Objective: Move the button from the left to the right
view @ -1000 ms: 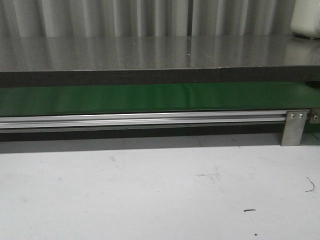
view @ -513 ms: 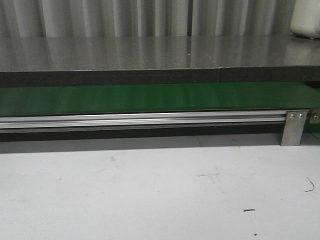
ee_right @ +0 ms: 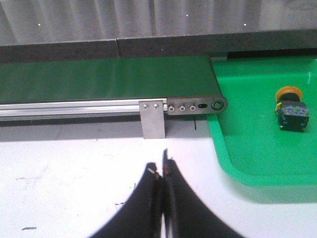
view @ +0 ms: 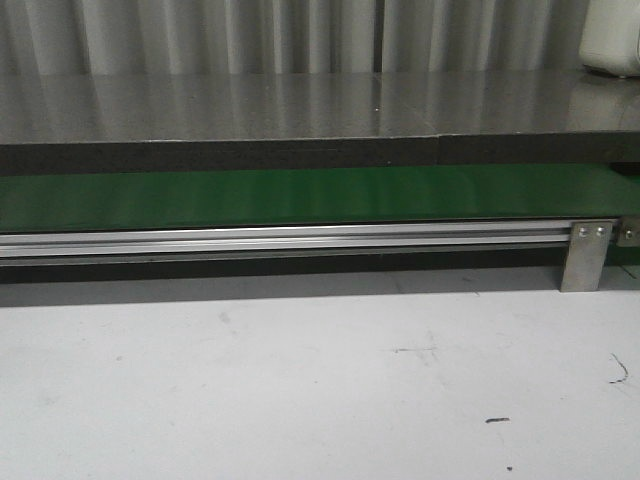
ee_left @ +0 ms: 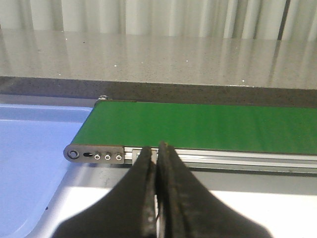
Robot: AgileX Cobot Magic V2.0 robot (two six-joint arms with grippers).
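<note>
Left gripper [ee_left: 157, 148]: fingers pressed together, nothing between them, touching nothing. It hangs over the white table [ee_left: 237, 213], its tips in line with the near aluminium rail [ee_left: 223, 159] close to the end of the green belt [ee_left: 198, 126]. A blue tray [ee_left: 29, 163] lies just beyond that belt end.

Right gripper [ee_right: 162, 171]: fingers likewise pressed together and empty, poised over the white table in front of the belt's other end, near the metal bracket [ee_right: 152, 119].

The button [ee_right: 290, 108] lies in the green tray [ee_right: 247, 158] beside that belt end, orange-yellow cap and black body visible, well apart from the right fingertips.

Front view: belt surface bare along its visible length; white table open in front of the rail.
</note>
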